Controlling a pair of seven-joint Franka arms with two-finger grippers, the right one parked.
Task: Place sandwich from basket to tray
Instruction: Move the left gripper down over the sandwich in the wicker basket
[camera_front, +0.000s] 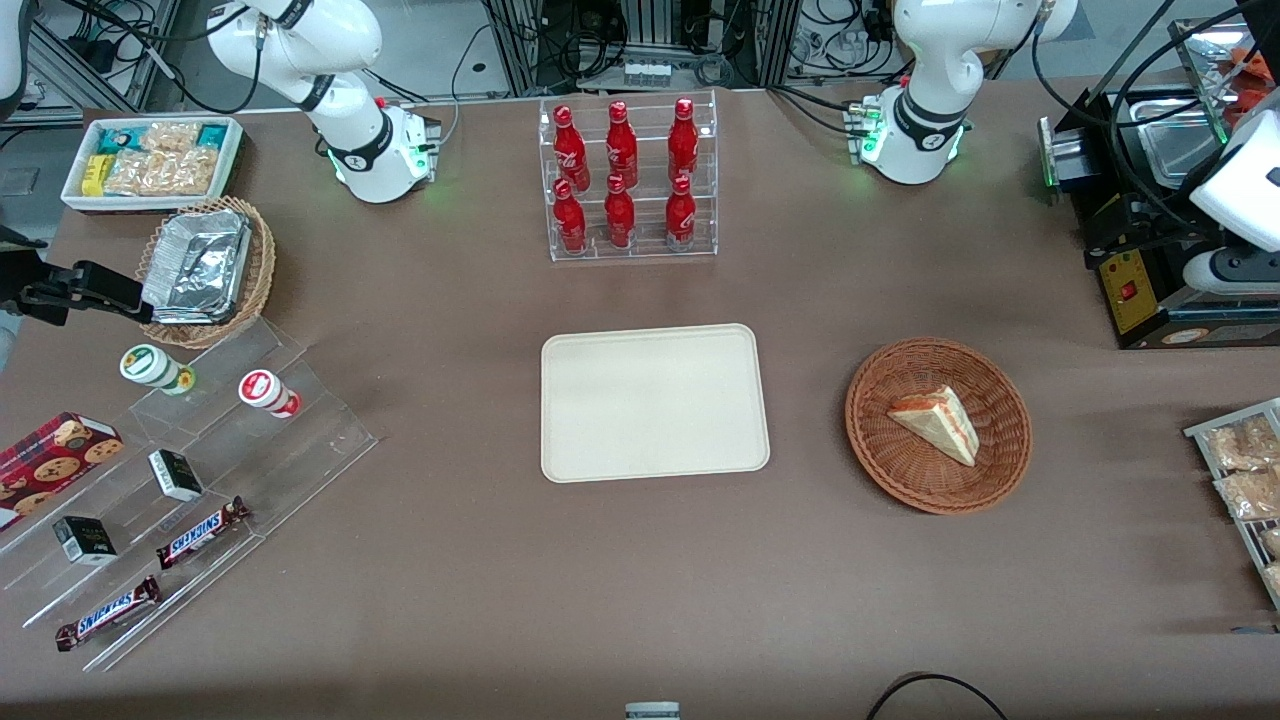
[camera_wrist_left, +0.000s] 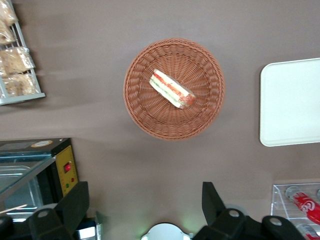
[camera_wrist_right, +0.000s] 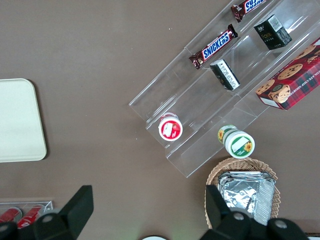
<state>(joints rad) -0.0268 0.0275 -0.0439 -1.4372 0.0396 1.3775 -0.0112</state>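
Observation:
The sandwich, a pale triangular wedge with orange-red and green filling, lies in the round reddish-brown wicker basket. It also shows in the left wrist view, in the middle of the basket. The cream tray lies bare at the table's middle, beside the basket; one end of it shows in the left wrist view. My left gripper is open and empty, high above the table. It hangs farther from the front camera than the basket, with its fingers wide apart.
A clear rack of red bottles stands farther back than the tray. A black machine with a yellow panel and a rack of snack packets stand at the working arm's end. Clear display steps with snacks lie toward the parked arm's end.

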